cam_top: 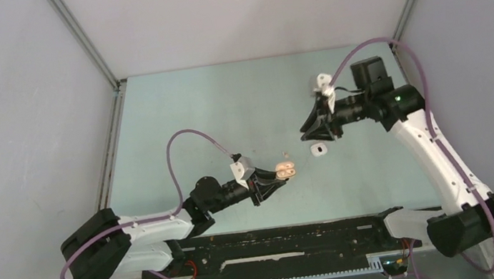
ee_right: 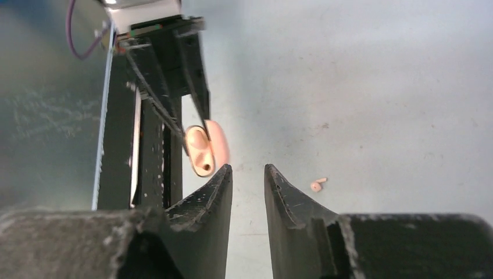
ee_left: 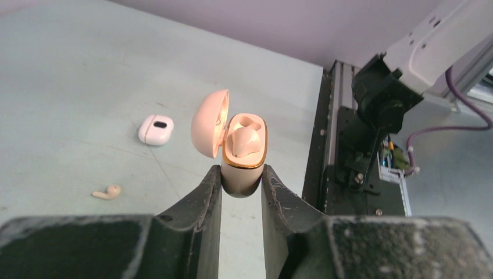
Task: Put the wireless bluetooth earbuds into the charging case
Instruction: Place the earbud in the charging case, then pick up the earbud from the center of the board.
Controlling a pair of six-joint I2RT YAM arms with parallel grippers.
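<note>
The loose tan earbud [ee_left: 106,192] lies flat on the table [cam_top: 184,119]. It sits just beyond the open tan charging case [ee_left: 244,151] and beside the closed white case [ee_left: 156,129], so it is between my two claws.

My left claw [ee_left: 241,171] is clenched on the lower body of the tan case. The lid is swung back, and one bud seems to be seated with the other pocket apparently free.

My right claw [ee_right: 248,170] hangs above the table with its jaws only a narrow gap apart and nothing between them. In its own wrist view the earbud [ee_right: 317,185] lies off to the right of the fingertips, with its stem slanting up and to the right.

My left claw is nearer but occupied, so I judge the pick falls to the right one. It must shift sideways over the bud and close across the stem.
</note>
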